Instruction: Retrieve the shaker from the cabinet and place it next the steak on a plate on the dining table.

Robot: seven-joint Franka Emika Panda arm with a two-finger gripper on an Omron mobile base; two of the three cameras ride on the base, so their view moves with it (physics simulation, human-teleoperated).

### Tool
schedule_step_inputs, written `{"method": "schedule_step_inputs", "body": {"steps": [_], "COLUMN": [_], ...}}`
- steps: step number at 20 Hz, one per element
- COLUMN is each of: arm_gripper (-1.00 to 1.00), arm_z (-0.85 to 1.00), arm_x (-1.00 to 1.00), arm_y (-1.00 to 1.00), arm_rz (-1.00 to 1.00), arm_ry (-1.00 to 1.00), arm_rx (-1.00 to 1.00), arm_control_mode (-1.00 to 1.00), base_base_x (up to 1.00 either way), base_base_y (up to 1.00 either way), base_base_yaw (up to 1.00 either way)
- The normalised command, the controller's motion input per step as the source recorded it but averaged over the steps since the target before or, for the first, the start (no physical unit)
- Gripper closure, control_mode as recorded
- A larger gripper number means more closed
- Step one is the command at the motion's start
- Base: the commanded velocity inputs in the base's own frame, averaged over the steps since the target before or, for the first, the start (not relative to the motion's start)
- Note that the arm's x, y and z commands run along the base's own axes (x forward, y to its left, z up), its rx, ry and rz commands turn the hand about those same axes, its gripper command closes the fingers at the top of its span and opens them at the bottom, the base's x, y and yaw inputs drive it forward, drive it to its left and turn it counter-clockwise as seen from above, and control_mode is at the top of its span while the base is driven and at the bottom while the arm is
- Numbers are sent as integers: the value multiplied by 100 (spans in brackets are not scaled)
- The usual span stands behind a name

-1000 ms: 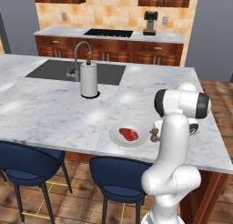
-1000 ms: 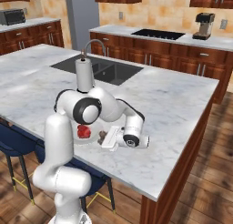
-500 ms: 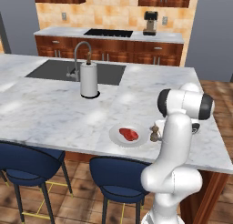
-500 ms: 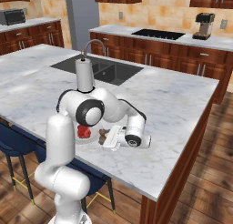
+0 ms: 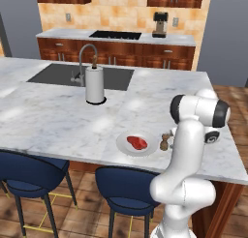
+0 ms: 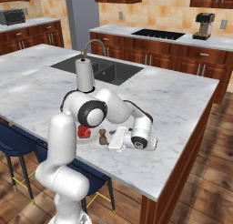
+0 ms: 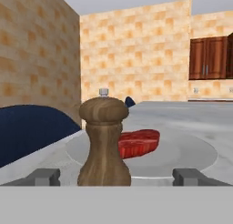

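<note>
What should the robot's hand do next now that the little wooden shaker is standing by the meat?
Probably pull straight back, away from the shaker. The shaker stands upright on the dining table beside the plate with the steak. In the hand view the gripper is open, its fingertips apart on either side of the shaker, so backing off gently should avoid knocking it over.

Item count: one small dark brown turned-wood shaker [image 7: 104, 143]; one flat red raw steak [image 5: 137, 142]; one round white shallow plate [image 5: 124, 146]; one tall white paper-towel roll [image 5: 95, 85]; one curved silver faucet [image 5: 85, 53]; two navy upholstered bar stools [image 5: 127, 185]; one black coffee machine [image 5: 160, 24].
</note>
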Motion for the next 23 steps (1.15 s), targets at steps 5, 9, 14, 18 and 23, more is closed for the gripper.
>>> {"method": "schedule_step_inputs", "body": {"steps": [5,9,14,18,23], "arm_gripper": [-100,-100,-100,-100,-100], "arm_z": [53,100,100,100,100], "arm_x": [-94,-89,-76,-82,-86], "arm_y": [-7,-1,0,0,0], "arm_rz": [-11,-12,-8,-9,-15], "arm_ry": [-21,1,18,19,11], "arm_rx": [11,1,0,0,0], "arm_control_mode": [-100,-100,-100,-100,-100], "base_base_x": [0,0,0,0,0], "base_base_y": [0,0,0,0,0], "base_base_yaw": [0,0,0,0,0]}}
